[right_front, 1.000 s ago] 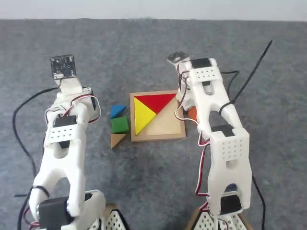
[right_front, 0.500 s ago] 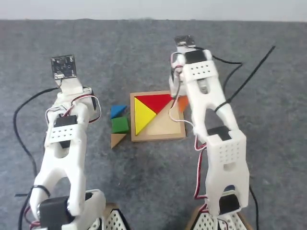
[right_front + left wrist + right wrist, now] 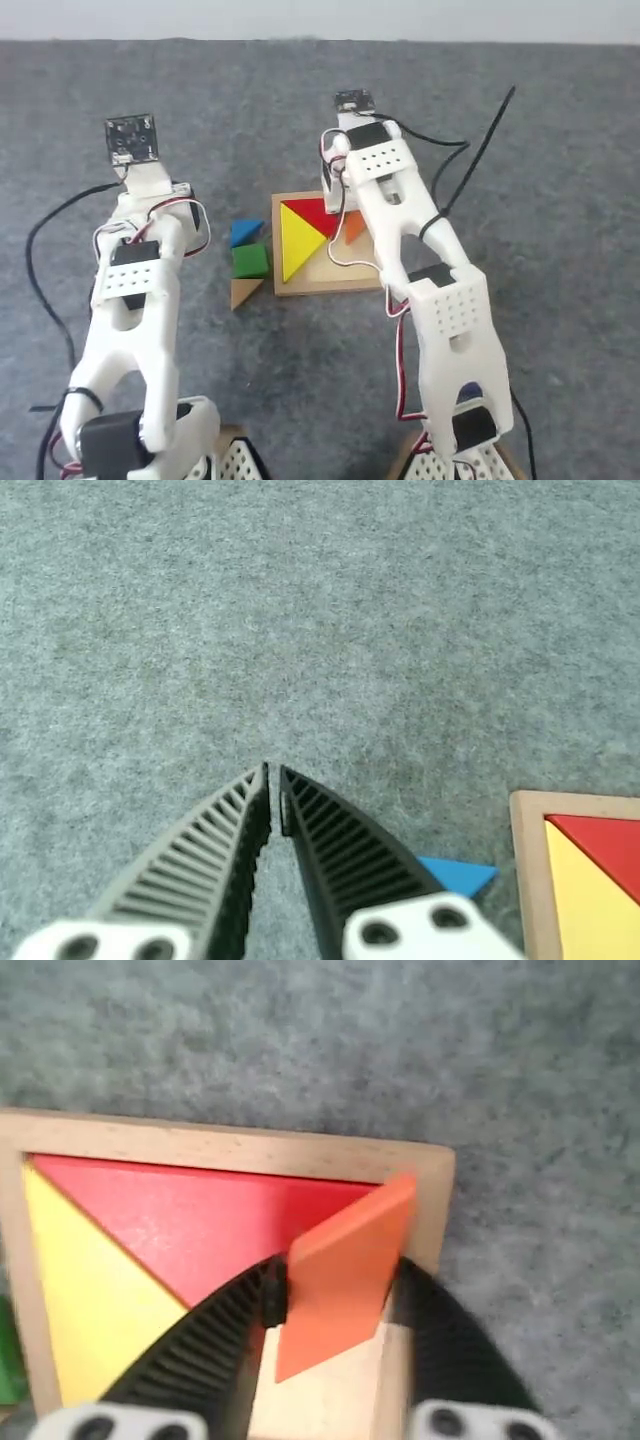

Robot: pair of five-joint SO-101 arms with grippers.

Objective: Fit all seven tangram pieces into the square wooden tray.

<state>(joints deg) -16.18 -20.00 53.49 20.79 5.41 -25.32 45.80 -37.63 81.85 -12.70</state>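
Note:
The square wooden tray lies between the arms and holds a red triangle and a yellow triangle. My right gripper is opening around an orange piece, tilted over the tray's far right corner. A blue piece, a green square and a tan triangle lie on the carpet left of the tray. My left gripper is shut on nothing, over bare carpet to the left of the blue piece.
Grey carpet covers the whole table. Black cables trail from the right arm, and another cable loops beside the left arm. Open carpet lies right of the tray and in front of it.
The right arm has swung left, carrying the orange piece from beside the tray's right edge to above its far right corner. The left arm has stayed still.

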